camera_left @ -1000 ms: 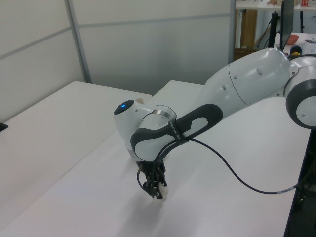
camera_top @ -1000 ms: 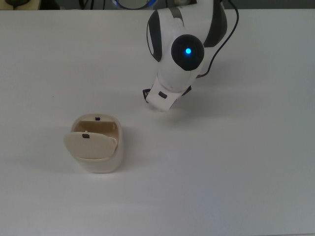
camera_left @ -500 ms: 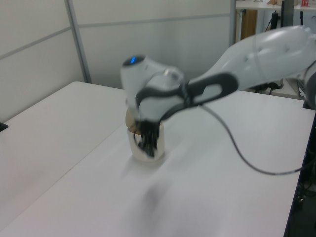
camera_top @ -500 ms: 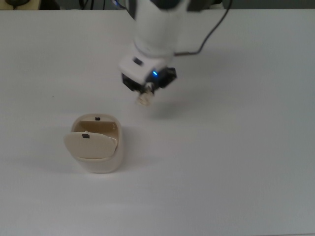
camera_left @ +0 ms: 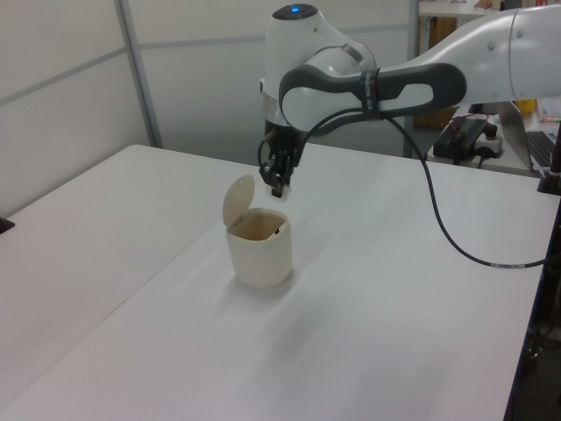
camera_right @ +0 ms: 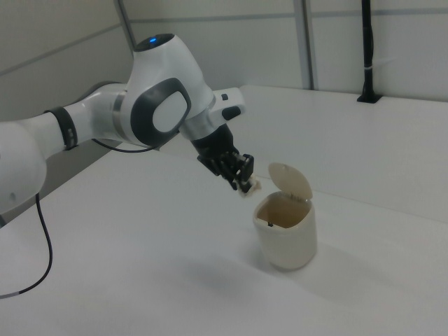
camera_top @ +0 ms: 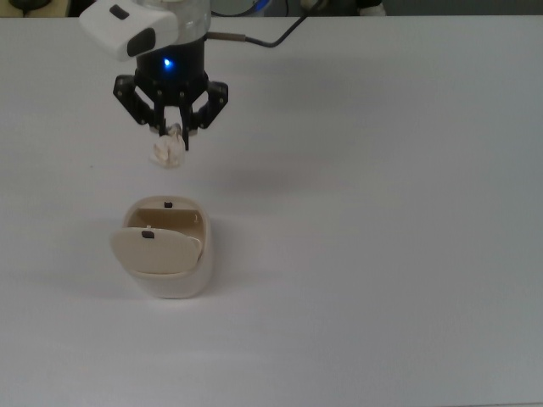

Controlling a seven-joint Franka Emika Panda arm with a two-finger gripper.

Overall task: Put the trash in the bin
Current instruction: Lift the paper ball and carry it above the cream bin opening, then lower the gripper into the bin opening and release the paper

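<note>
Since a second ago the gripper [camera_top: 172,136] has been travelling from the table surface up toward the bin [camera_top: 166,275], carrying the trash [camera_top: 168,152] along.

The fingers are pinching closed on the wrinkled off-white wad, which is hanging in the air clear of the table [camera_top: 382,254]. In the left view it is hovering just above the bin's open mouth, beside the upturned flap lid [camera_left: 237,198]; in the right view it is sitting just beyond the rim, on the right view's left. The bin is standing upright.
</note>
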